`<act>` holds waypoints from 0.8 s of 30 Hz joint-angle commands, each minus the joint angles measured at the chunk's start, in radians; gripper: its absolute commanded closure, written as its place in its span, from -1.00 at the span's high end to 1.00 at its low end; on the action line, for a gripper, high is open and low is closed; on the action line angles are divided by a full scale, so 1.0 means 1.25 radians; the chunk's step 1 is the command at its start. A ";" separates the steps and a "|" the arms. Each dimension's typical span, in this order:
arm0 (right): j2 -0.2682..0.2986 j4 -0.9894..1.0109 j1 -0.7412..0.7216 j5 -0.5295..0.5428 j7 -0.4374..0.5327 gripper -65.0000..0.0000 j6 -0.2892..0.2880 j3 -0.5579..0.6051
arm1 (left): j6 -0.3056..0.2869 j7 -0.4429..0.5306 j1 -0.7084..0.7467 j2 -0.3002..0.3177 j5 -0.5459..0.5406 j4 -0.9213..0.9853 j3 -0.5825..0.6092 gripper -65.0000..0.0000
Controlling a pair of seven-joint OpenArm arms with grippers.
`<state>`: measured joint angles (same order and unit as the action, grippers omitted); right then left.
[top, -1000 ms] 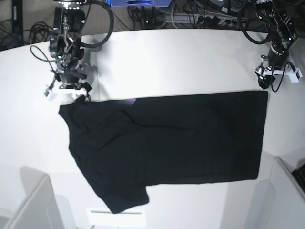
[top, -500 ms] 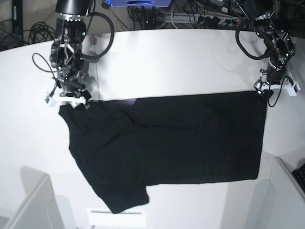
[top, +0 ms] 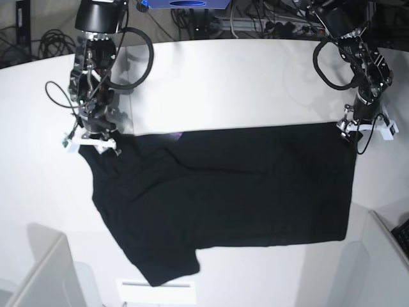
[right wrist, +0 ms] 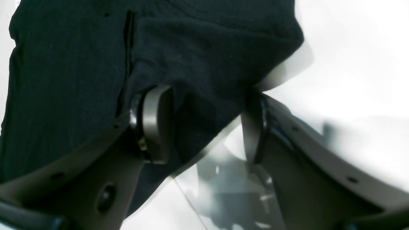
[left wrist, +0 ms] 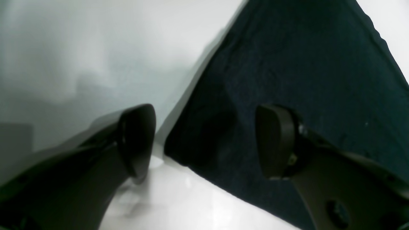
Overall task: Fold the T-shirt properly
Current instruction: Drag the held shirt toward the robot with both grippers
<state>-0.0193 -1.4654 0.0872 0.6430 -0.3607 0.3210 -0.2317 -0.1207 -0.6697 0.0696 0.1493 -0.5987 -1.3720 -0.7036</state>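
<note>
Left wrist view: the left pincer (left wrist: 204, 140) stands wide, its 2 dark fingers (left wrist: 137, 137) well apart and closed on nothing. A corner of the black T-shirt (left wrist: 303, 73) lies flat on the white worktop (left wrist: 80, 48) and reaches into the gap between them. One finger sits over bare worktop just beside the cloth edge; the other hangs over the cloth.

Right wrist view: the right pincer (right wrist: 207, 124) is also wide. A rounded corner of the T-shirt (right wrist: 198, 48) runs between its 2 fingers (right wrist: 156, 121). One finger sits over the cloth, the other at the cloth's edge over the glossy worktop (right wrist: 351, 64). Whether either finger touches the fabric cannot be told.

Base view: the T-shirt (top: 243, 192) lies spread on the worktop (top: 236, 83), plain black side up, with a small purple spot at its far edge. The right pincer (top: 91, 137) is at the T-shirt's far corner on this view's left, by a sleeve. The left pincer (top: 359, 126) is at the far corner on this view's right. Both arms point down at the cloth.
</note>
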 commanded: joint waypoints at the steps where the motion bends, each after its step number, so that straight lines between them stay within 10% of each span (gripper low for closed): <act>1: 0.003 -0.002 -0.004 -0.001 -0.012 -0.03 0.000 -0.001 | 0.006 -0.026 -0.002 0.003 0.003 0.000 0.000 0.44; 8: 0.003 0.030 -0.015 -0.002 -0.012 -0.04 0.000 -0.001 | 0.006 -0.027 -0.022 0.004 0.003 0.073 0.001 0.38; 11: 0.003 0.030 -0.014 -0.002 -0.012 -0.25 0.000 -0.002 | 0.006 -0.027 -0.024 0.004 0.003 0.088 0.001 -0.06; 15: 0.003 0.030 -0.016 -0.002 -0.012 -1.00 0.000 -0.002 | 0.006 -0.027 -0.023 0.006 0.003 0.089 0.001 -0.75; 17: 0.003 0.031 -0.018 -0.002 -0.012 -1.00 0.000 -0.013 | 0.006 -0.030 -0.023 0.006 0.003 0.092 0.001 -1.00; 24: 0.001 0.019 0.001 0.001 -0.019 -1.00 0.000 -0.057 | 0.006 -0.030 -0.006 0.041 0.003 0.092 0.052 -1.00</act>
<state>-0.0200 -1.4334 0.0856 0.6514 -0.3756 0.3054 -0.2985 -0.1329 -0.6430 0.0521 0.1970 -0.6250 -1.2621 -0.6395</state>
